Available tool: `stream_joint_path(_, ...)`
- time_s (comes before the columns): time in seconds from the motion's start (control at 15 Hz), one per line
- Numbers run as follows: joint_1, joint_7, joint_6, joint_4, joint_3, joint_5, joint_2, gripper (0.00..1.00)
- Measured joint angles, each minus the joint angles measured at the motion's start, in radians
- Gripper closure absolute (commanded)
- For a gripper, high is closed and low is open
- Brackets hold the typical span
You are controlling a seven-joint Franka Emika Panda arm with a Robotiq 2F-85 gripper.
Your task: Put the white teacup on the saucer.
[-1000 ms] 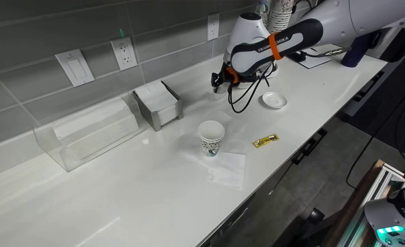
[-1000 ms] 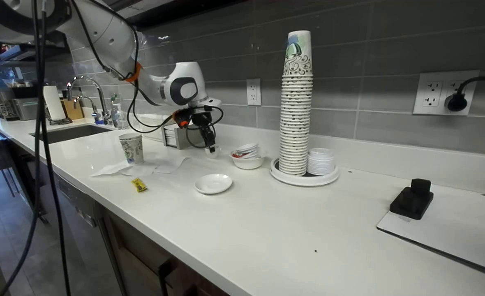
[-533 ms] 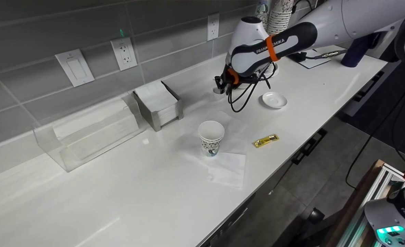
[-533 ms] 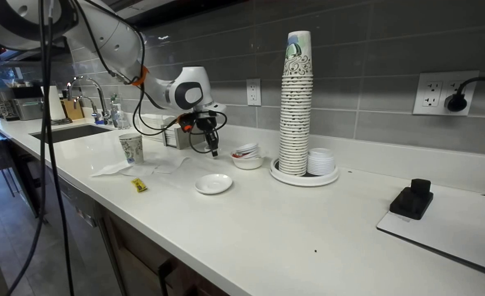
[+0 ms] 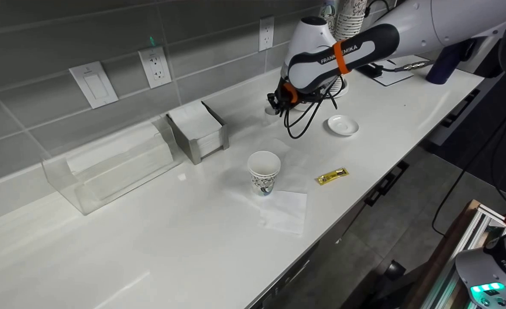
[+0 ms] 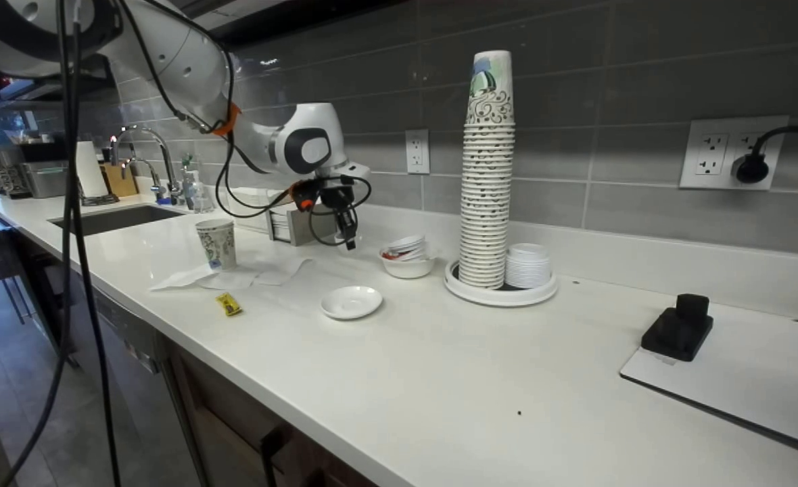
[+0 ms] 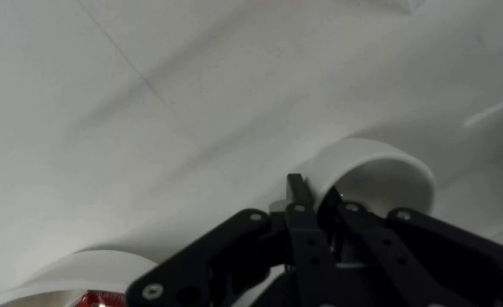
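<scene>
The white teacup [image 7: 375, 153] shows large in the wrist view, its mouth facing the camera. My gripper [image 7: 314, 194] is shut on its wall, one finger inside the cup and one outside. In an exterior view the teacup [image 5: 271, 115] is half covered by the gripper [image 5: 276, 103]. Another exterior view has the gripper [image 6: 350, 243] low near the wall, with most of the cup hidden behind it. Whether the cup's base touches the counter I cannot tell. The saucer [image 5: 343, 125] lies flat on the counter, nearer the front edge, and this saucer [image 6: 351, 302] holds nothing.
Beside the gripper stands a white bowl [image 6: 407, 268] with stacked dishes and something red. A tall paper cup stack [image 6: 487, 203] rises from a round tray [image 6: 500, 296]. Also there: a paper cup [image 5: 263, 171], a napkin [image 5: 284, 212], a yellow packet [image 5: 332, 176] and a napkin holder [image 5: 199, 133].
My gripper has gone down to the teacup, its fingers have closed on the cup's wall, and it has risen slightly again. The cup seems to have shifted up a little. The saucer has not moved.
</scene>
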Motion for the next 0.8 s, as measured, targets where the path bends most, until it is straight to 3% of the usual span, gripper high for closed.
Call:
stream_joint_path(0.27, -0.011, -0.007, 0.0, -0.078, -0.024, 0.0, -0.125, 0.98)
stream_joint_path(0.8, -0.11, -0.152, -0.001, -0.494, -0.045, 0.035, -0.499, 0.98)
